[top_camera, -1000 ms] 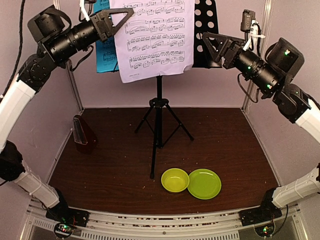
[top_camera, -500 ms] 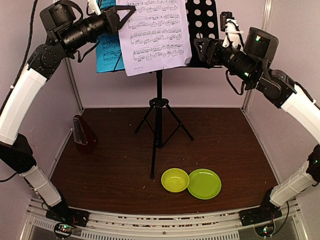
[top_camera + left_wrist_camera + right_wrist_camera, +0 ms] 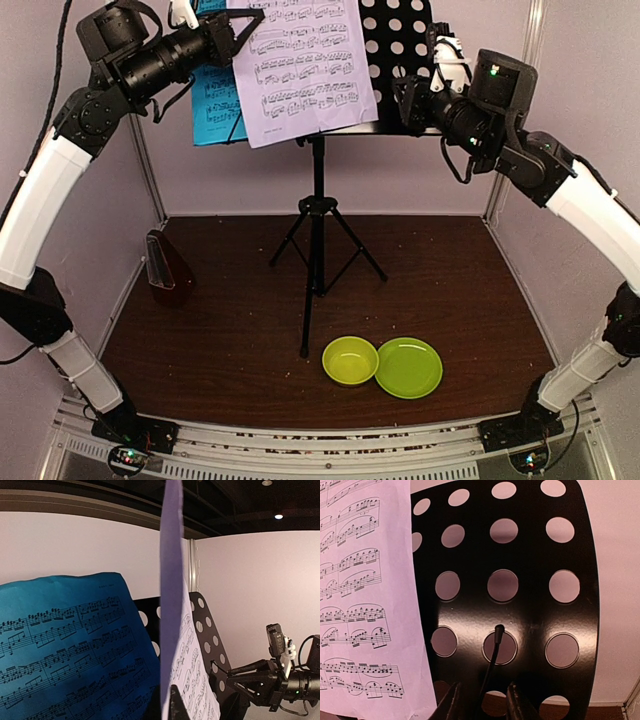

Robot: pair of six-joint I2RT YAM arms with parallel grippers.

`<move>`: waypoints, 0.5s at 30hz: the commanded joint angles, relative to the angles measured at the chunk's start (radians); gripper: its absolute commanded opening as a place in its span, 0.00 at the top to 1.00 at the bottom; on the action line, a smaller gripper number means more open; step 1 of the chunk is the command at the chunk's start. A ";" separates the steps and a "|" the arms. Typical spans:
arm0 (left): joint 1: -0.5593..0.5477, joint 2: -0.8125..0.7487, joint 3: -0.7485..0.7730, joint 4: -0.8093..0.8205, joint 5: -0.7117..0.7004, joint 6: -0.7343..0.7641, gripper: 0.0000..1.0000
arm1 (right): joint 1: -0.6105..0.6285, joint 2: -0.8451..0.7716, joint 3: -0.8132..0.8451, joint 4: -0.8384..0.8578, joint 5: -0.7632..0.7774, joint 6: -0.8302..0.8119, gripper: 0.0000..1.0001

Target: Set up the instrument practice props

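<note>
**Lilac sheet hangs at the stand, left arm has hold of it**

The left gripper [image 3: 238, 28] is clamped on the upper left edge of the lilac sheet [image 3: 305, 70]. The sheet hangs long side roughly upright, slightly tilted, over the middle of the music stand's desk [image 3: 532, 615] and overlaps the blue sheet [image 3: 212, 95] at the desk's left edge. Its bottom looks about level with the desk's lower ledge, so I'd guess settling it there comes next. The right gripper [image 3: 481, 702] faces the bare right half of the desk near the lower edge, fingers a narrow gap apart. I can't tell if they're pinching anything. The metronome [image 3: 165, 265] sits by the table's [image 3: 230, 330] left edge.
</note>
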 commanded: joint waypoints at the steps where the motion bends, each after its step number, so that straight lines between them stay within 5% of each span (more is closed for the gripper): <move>1: 0.009 0.005 0.024 0.056 -0.016 0.023 1.00 | -0.004 0.010 0.038 0.003 0.028 -0.010 0.78; 15: 0.012 0.028 0.022 0.064 -0.043 0.038 1.00 | -0.004 -0.072 -0.133 0.173 -0.008 -0.030 1.00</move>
